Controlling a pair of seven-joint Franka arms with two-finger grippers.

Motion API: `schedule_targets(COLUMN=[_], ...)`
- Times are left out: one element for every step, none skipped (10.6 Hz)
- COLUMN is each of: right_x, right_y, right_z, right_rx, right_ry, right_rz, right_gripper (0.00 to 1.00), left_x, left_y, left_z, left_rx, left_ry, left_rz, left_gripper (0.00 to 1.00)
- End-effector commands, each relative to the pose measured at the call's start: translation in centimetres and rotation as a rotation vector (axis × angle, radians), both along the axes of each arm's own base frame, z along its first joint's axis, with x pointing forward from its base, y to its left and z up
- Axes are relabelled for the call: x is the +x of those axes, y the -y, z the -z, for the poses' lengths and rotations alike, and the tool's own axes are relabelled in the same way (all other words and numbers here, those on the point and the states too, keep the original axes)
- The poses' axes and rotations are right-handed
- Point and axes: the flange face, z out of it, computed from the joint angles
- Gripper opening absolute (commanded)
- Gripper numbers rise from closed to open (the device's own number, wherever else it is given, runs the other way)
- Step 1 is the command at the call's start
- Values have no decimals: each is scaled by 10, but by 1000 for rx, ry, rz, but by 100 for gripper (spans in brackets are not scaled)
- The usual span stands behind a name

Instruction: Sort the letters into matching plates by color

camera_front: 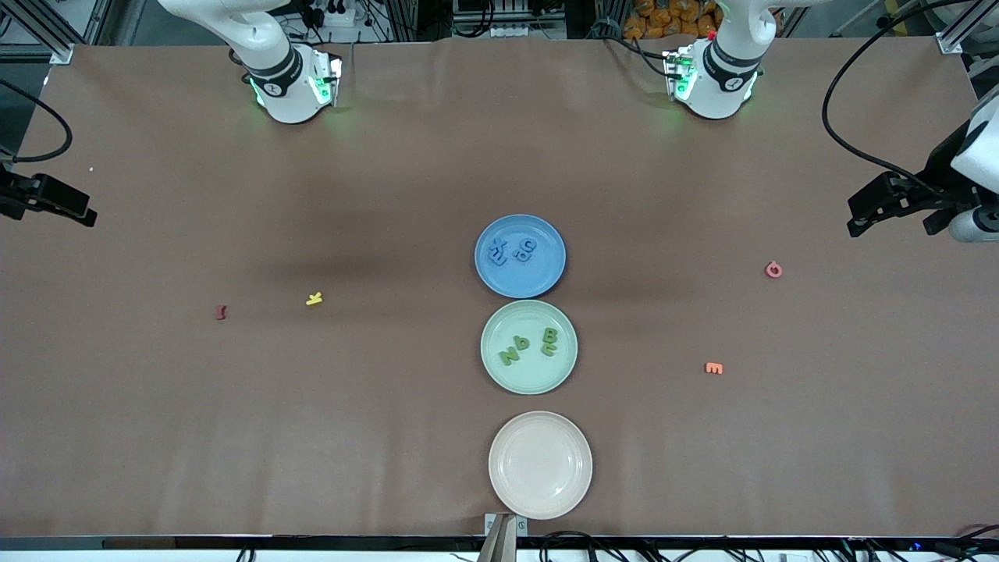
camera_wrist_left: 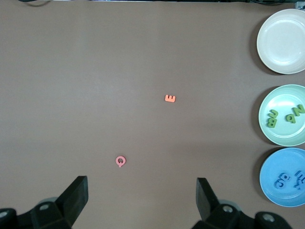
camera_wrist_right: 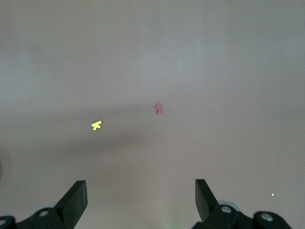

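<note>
The blue plate lies mid-table with blue letters in it in two small clusters. The mint green plate lies just nearer the front camera and holds several green letters. Both plates show in the left wrist view, the blue plate with blue letters and the green plate with green letters. My left gripper is open and empty, raised at the left arm's end of the table. My right gripper is open and empty, raised at the right arm's end.
A cream plate lies nearest the front camera. A pink letter and an orange E lie toward the left arm's end. A yellow letter and a red letter lie toward the right arm's end.
</note>
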Motion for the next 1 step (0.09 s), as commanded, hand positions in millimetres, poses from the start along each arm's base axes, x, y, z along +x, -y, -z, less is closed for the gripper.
schedule_targets(right_x=[-10], right_y=[-5], right_z=[-5], right_rx=[-6], right_ry=[10], right_rz=[9], right_gripper=[100], left_x=[-4], left_y=[3], left_z=[-7], left_rx=[-28], left_ry=[15], left_rz=[7], left_gripper=[100])
